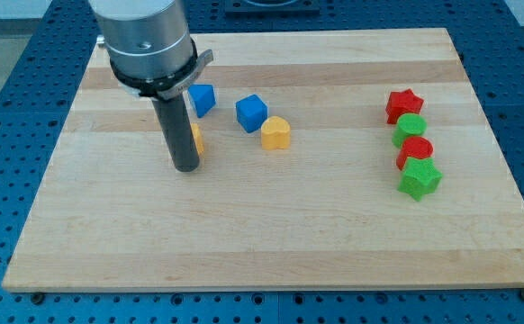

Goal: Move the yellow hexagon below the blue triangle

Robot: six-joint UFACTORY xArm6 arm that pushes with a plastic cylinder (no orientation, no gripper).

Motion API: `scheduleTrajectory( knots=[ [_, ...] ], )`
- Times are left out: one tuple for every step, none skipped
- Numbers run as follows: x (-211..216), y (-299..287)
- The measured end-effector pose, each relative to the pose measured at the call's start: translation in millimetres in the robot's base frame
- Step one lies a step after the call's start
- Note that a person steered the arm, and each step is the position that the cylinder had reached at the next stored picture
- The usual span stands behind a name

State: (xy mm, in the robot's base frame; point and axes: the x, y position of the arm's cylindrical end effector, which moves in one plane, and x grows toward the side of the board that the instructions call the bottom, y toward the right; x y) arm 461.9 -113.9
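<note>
My tip [185,167] is down on the worktop [271,234], planted just below the yellow hexagon [195,138], and the rod covers most of that block, so only a sliver of yellow peeks out on its right edge. No jaws on this rig to report, just the bare rod. The blue triangle [202,98] sits right above the yellow hexagon, close but I can't tell if they touch. To the triangle's right is the blue cube [251,112], and just lower right of that cube lies the yellow heart [275,133], very near it. Far to the triangle's right, a tight column runs downward: red star [404,104], green round block [410,129], red block [415,150], its shape hard to read, then green star [419,178].
</note>
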Motion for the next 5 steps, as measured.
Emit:
scheduleTrajectory(
  knots=[
    [-11,1],
    [-14,1],
    [-14,1],
    [-17,2],
    [-13,14]
  ],
)
